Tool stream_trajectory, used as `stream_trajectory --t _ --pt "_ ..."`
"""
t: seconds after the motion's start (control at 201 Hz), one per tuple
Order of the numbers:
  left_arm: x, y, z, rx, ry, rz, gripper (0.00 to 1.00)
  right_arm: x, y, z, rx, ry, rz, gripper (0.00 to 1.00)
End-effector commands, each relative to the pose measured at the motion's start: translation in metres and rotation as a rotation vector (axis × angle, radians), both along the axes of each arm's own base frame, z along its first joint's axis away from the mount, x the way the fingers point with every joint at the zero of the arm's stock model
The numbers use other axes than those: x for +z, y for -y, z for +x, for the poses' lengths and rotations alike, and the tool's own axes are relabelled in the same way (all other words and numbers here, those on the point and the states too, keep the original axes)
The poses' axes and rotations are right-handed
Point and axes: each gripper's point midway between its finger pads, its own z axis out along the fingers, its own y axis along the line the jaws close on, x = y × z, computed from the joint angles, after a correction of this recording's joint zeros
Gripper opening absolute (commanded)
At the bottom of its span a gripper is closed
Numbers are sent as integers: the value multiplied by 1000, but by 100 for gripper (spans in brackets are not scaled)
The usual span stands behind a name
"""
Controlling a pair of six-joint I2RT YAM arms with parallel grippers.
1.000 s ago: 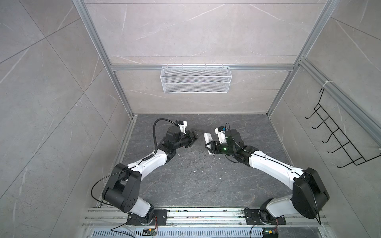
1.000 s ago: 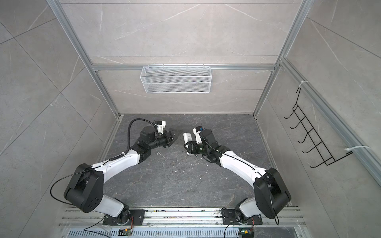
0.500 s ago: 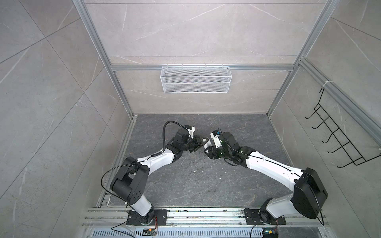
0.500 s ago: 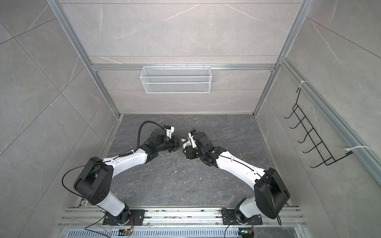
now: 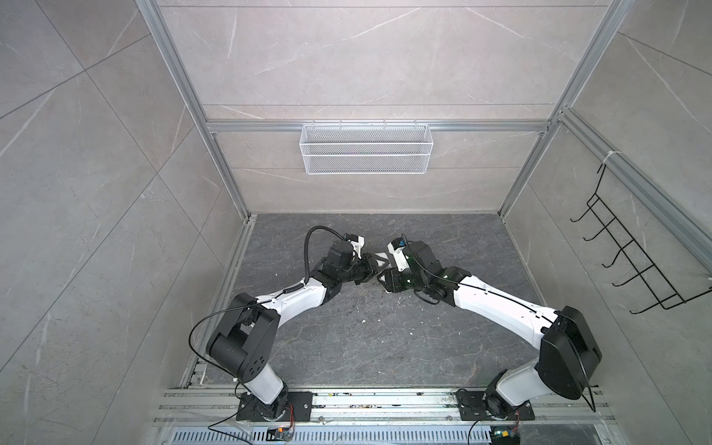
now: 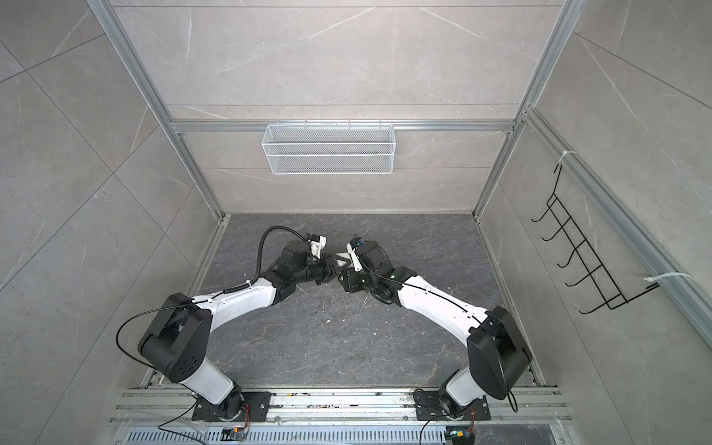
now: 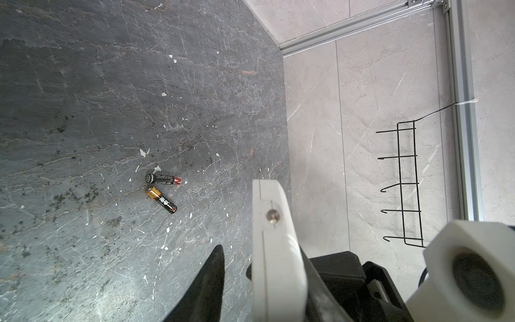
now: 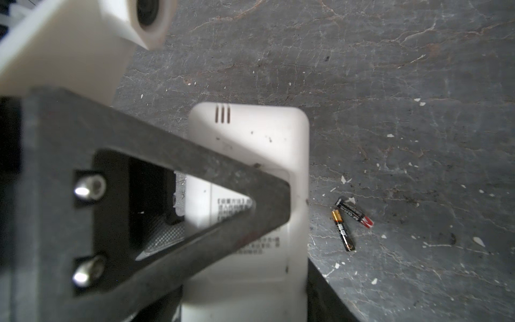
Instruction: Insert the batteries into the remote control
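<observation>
The remote control [image 8: 250, 145] is white and hangs above the dark floor with its printed back toward the right wrist camera. My right gripper [image 8: 245, 301] is shut on it, one black finger [image 8: 320, 292] pressed to its long edge. In both top views it shows as a white sliver [image 5: 381, 257] [image 6: 341, 260] between the two grippers. My left gripper [image 7: 250, 259] straddles the remote control [image 7: 274, 251], here seen edge-on. One of its fingers [image 7: 211, 278] stands a small gap off the remote; the far finger touches it. The two batteries [image 7: 163, 179] [image 7: 161, 200] lie side by side on the floor, untouched [image 8: 354, 213] [image 8: 343, 230].
White specks [image 5: 364, 321] litter the dark stone floor. A white wire basket [image 5: 365, 148] hangs on the back wall and a black hook rack [image 5: 632, 262] on the right wall. Aluminium rails [image 5: 346, 402] run along the front edge by the arm bases.
My left arm has swung right to the remote and its jaws have narrowed around it. My right arm has shifted the remote slightly toward the left, still gripping it.
</observation>
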Motion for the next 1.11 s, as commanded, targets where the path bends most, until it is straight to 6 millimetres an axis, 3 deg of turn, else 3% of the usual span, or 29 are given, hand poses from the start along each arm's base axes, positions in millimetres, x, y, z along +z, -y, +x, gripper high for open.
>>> stream_trajectory --t 0.0,0.169,0.244,0.359,0.518,0.627,0.787,0.956,1.1 --pt "20 7 3 -17 60 -47 33 8 -7 5 15 24 -9 54" --pt "13 1 2 -33 49 -62 19 8 -15 7 23 4 18 58" --pt "7 -14 7 -29 41 -73 15 7 -22 6 38 -15 51 72" --pt "0 -59 28 69 37 -128 8 8 -32 6 42 -33 115 99" --pt "-25 -120 50 242 34 -136 0 10 -35 11 -16 -55 178 99" --pt "-47 -143 55 353 61 -148 0 -4 -26 25 -175 -92 209 99" --pt "-60 -149 60 387 110 -260 0 -41 -25 33 -277 -265 163 98" --pt "-70 -150 60 366 165 -262 0 -56 -54 36 -362 -344 603 83" --pt "-87 -154 54 367 181 -197 0 -74 -79 32 -368 -378 662 78"
